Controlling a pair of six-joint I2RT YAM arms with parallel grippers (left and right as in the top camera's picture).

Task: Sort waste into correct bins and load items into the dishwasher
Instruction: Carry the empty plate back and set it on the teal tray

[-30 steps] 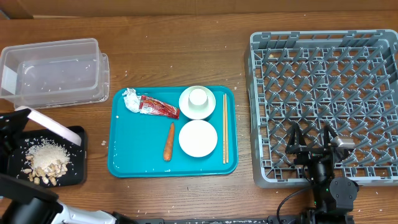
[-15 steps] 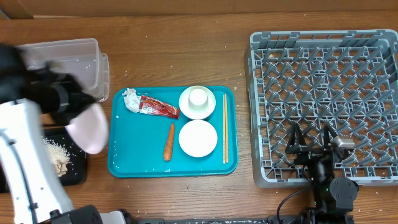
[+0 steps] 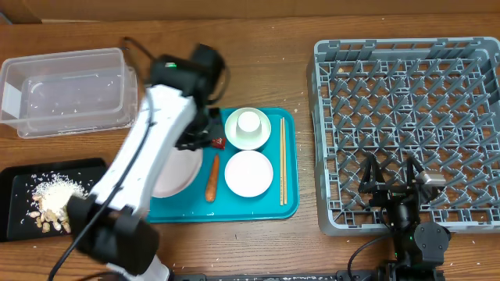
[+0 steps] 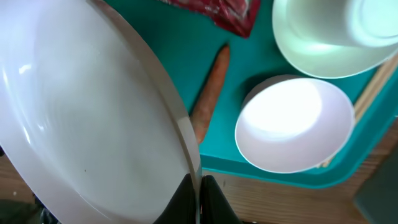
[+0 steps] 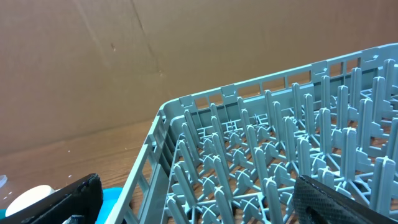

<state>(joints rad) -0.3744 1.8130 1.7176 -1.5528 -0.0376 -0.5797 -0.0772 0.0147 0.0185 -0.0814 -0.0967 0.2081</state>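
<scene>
My left gripper (image 3: 191, 148) is shut on the rim of the large pinkish-white plate (image 3: 173, 176), which it holds tilted above the left half of the teal tray (image 3: 291, 207). In the left wrist view the fingertips (image 4: 186, 198) pinch the plate (image 4: 81, 124) edge. An orange carrot (image 3: 212, 178) and a red wrapper (image 3: 218, 143) lie beside it; the napkin is hidden by the arm. On the tray stand a white bowl (image 3: 248, 173) and a bowl holding a cup (image 3: 248, 122). My right gripper (image 3: 391, 181) hangs open over the grey dish rack (image 3: 406, 94).
A clear tub (image 3: 66, 92) sits at the back left. A black tray (image 3: 17, 222) at the front left holds rice and nut scraps (image 3: 53, 195). Chopsticks (image 3: 283, 160) lie along the teal tray's right side. The left arm spans the table's left-centre.
The left arm has swung right with the plate, from above the black tray to over the teal tray's left half. The right arm has not moved.
</scene>
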